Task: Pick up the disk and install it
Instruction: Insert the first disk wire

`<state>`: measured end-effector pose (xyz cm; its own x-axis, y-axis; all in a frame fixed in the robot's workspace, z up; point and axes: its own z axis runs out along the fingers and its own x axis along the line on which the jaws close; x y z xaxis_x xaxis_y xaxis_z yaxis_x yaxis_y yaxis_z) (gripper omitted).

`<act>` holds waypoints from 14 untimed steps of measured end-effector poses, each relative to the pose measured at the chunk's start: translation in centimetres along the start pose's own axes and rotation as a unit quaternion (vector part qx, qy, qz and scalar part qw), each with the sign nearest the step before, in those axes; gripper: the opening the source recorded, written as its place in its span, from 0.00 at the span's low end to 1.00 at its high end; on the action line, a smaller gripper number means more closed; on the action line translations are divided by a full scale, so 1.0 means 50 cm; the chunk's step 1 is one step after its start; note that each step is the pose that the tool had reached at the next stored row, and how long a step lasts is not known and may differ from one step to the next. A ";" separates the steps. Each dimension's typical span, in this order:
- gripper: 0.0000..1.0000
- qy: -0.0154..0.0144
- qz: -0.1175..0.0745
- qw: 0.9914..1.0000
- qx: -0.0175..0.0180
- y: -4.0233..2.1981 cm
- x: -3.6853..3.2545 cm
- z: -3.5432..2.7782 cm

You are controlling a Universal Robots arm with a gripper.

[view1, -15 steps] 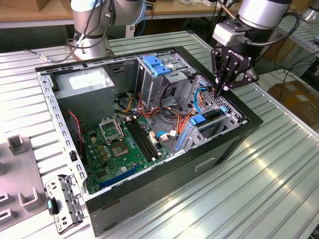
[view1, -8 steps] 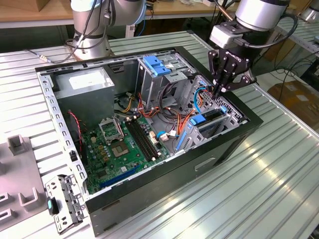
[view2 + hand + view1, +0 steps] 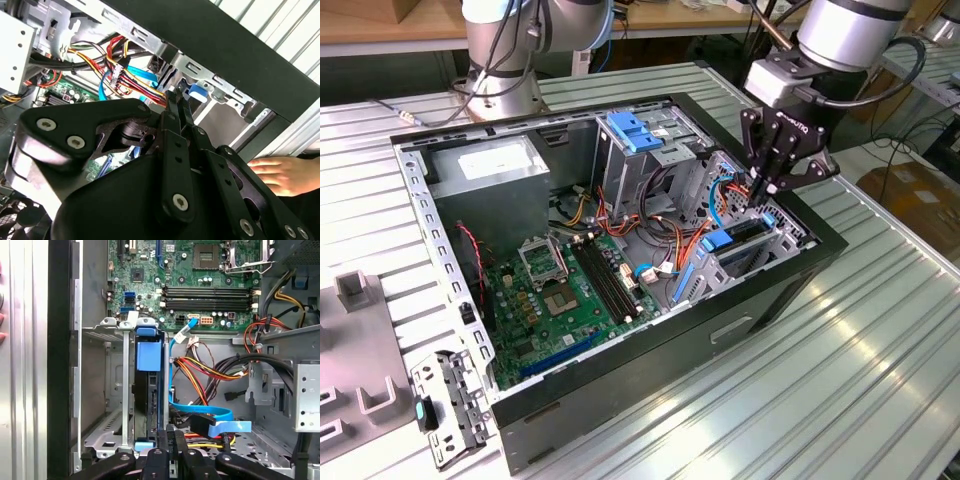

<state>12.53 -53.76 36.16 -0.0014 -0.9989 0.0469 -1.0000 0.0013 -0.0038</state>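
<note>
The disk stands on edge in the metal bay at the corner of the open computer case on the exterior view's right, blue carrier rails uppermost. In the first wrist view the disk shows its blue carrier end and a dark body between the bay's steel walls. My gripper hangs just above that bay, nearly shut, most likely with something thin between its black fingers. Its tips sit close beside the disk's blue rail; I cannot tell if they touch. In the second wrist view the gripper points into the bay beside coloured cables.
Orange, red and blue cables run close beside the bay. A grey power-supply box and a drive cage with a blue latch stand at the back, the motherboard in the middle. A person's hand rests outside the case.
</note>
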 end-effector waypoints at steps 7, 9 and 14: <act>0.16 0.000 0.000 1.000 0.000 0.001 0.001 0.000; 0.16 0.000 0.000 1.000 0.000 0.001 0.001 0.000; 0.16 0.000 0.000 1.000 0.000 0.001 0.001 0.000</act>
<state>12.49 -53.79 36.14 -0.0010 -0.9989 0.0469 -1.0000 0.0008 -0.0038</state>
